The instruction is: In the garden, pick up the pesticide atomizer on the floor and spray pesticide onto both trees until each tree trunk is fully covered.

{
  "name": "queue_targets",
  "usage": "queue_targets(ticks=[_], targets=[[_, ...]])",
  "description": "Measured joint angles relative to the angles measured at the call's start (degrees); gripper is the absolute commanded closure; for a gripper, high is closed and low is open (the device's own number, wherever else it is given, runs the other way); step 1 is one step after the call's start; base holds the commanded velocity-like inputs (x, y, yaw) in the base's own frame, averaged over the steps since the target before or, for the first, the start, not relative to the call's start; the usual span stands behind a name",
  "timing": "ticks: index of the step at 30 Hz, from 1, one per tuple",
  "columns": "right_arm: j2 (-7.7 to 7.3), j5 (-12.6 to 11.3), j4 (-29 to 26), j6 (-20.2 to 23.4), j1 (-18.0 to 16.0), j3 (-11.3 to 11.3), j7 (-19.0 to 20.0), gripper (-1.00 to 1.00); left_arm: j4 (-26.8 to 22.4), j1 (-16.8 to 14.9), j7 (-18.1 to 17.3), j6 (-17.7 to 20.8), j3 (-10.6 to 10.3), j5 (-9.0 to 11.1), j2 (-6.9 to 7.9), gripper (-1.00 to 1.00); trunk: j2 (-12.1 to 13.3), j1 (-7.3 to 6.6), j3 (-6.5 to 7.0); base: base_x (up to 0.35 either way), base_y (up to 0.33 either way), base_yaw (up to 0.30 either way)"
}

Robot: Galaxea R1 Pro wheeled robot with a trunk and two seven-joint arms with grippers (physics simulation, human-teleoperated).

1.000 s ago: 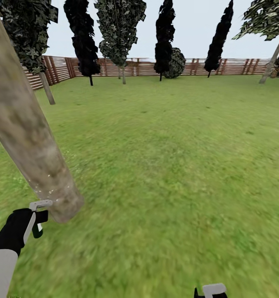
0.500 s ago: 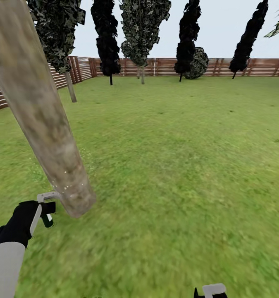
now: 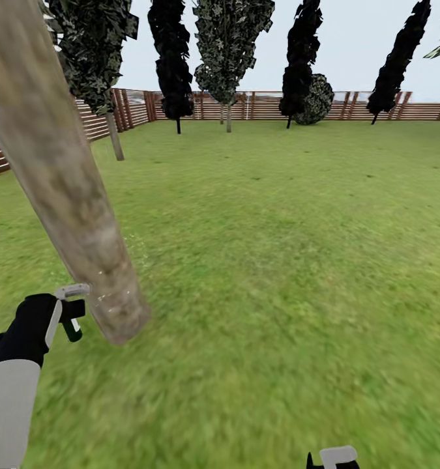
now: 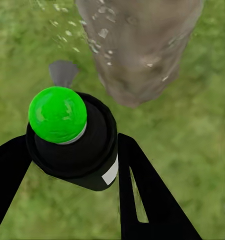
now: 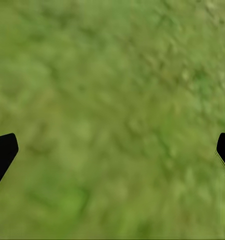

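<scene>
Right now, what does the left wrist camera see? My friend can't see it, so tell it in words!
The left tool grips a small dark spray bottle with a bright green top, its two black fingers on either side. Just beyond it stands a thick grey-brown tree trunk on green grass, with tiny white specks in the air beside it.

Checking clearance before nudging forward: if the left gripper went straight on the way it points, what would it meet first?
Probably the thick mottled beige-grey tree trunk, just beyond the dark green-topped atomizer held by the left gripper; grass lies beside it, and depth is uncertain.
</scene>
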Motion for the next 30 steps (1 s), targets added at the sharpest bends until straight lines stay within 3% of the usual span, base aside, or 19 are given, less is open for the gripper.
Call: queue_targets(ticks=[11,25,30], targets=[[0.08,0.0,0.0,0.0,0.0,0.0,0.0,-1.00,-0.1,-0.4,0.0,-0.1,0.3,0.0,0.04,1.00,0.0,0.02,0.00,0.014,-0.268,0.008],[0.08,0.1,0.1,0.0,0.0,0.1,0.0,-1.00,0.0,-0.6,0.1,-0.9,0.1,0.7,-0.03,1.00,0.0,0.02,0.00,0.002,-0.273,0.264],[0.02,0.1,0.1,0.0,0.0,0.1,0.0,-1.00,0.0,-0.7,0.4,-0.9,0.3,0.6,0.04,1.00,0.0,-0.01,0.00,0.249,-0.162,0.025]])
